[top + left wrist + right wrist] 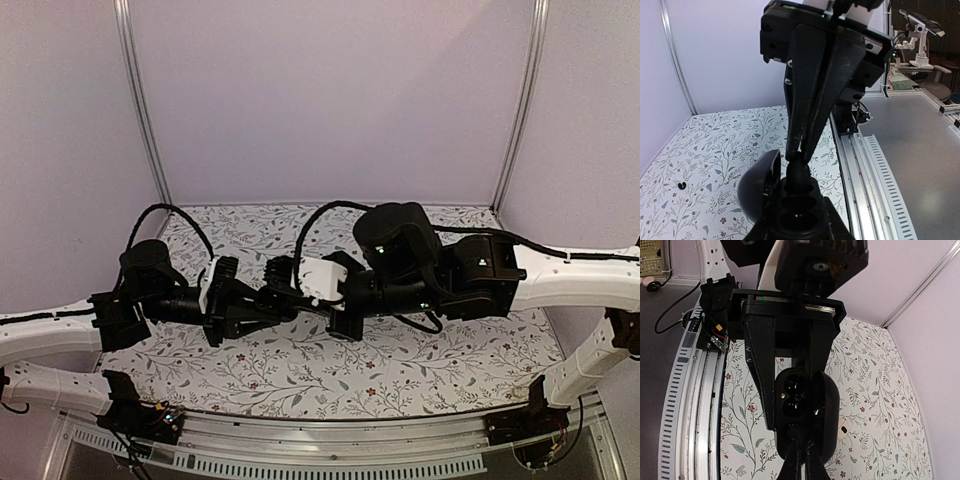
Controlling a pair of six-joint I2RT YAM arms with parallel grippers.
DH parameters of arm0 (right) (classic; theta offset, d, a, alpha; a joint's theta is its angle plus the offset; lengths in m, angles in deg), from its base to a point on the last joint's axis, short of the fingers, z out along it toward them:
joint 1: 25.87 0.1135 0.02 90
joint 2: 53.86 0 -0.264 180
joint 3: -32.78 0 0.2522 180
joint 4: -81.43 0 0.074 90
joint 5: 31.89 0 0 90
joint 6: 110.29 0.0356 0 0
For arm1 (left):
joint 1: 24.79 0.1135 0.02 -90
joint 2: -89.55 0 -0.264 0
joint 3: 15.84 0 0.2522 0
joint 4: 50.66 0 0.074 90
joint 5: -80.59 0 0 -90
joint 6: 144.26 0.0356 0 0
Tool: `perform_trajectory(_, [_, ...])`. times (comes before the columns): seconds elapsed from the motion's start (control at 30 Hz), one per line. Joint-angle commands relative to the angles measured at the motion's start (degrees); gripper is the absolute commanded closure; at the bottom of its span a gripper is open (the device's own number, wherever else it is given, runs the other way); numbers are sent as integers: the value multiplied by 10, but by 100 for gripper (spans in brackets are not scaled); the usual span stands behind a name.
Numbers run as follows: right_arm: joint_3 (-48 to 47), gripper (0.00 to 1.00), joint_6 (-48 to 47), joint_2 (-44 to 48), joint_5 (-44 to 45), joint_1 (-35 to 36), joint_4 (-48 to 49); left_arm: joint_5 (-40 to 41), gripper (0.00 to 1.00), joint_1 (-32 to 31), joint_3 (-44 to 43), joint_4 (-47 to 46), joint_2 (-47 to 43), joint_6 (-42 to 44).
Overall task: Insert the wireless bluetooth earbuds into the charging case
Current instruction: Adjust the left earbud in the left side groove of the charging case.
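Observation:
The black charging case stands with its lid swung open to the back, and my left gripper is shut on its body. My right gripper comes down from above, shut on one of the wireless bluetooth earbuds, which sits at the mouth of the case's far slot. In the right wrist view the case shows two dark slots, with the held earbud just ahead of my right gripper. A second tiny black bud lies on the floral table; the right wrist view shows it too.
The floral tablecloth covers the table. An aluminium rail runs along its near edge. Pale walls with metal posts close off the back and sides. Both arms meet above the table's middle.

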Motion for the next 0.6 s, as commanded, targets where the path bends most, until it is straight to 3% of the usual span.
perform_trajectory(0.0, [-20, 100, -1, 8, -8, 4, 8, -13, 100, 2, -6, -36, 2, 4])
perform_trajectory(0.57, [-22, 100, -17, 10, 37, 12, -23, -2, 100, 3, -9, -19, 5, 11])
